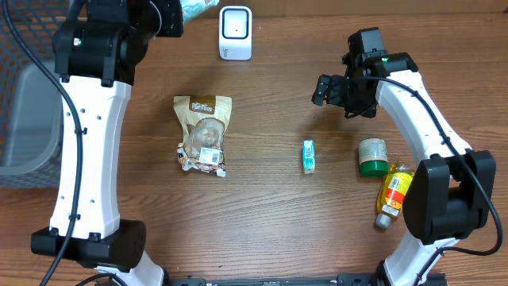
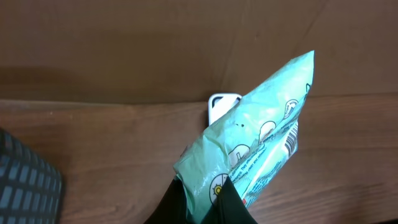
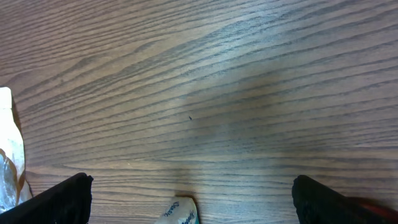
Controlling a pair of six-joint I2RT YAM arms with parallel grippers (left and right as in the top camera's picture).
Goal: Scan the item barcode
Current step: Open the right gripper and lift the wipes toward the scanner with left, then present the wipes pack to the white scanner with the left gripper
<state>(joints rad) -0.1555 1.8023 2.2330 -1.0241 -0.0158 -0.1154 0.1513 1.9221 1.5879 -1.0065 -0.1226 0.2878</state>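
Note:
A mint-green plastic packet (image 2: 261,130) with a barcode (image 2: 290,140) on its side hangs pinched at its lower end in my left gripper (image 2: 205,200), which is shut on it. It is held up at the table's far edge, just left of the white scanner (image 1: 236,32); in the left wrist view the scanner (image 2: 221,104) peeks out behind the packet. From overhead only a corner of the packet (image 1: 198,8) shows beside the left arm. My right gripper (image 1: 335,90) hovers open over bare wood at the right, its fingers (image 3: 62,200) wide apart with nothing between them.
A brown snack bag (image 1: 204,133) lies left of centre. A small teal pack (image 1: 309,156) lies mid-table, its end showing under the right gripper (image 3: 177,213). A green-lidded jar (image 1: 371,156) and a yellow bottle (image 1: 393,193) lie at the right. A grey basket (image 1: 24,119) stands at the left edge.

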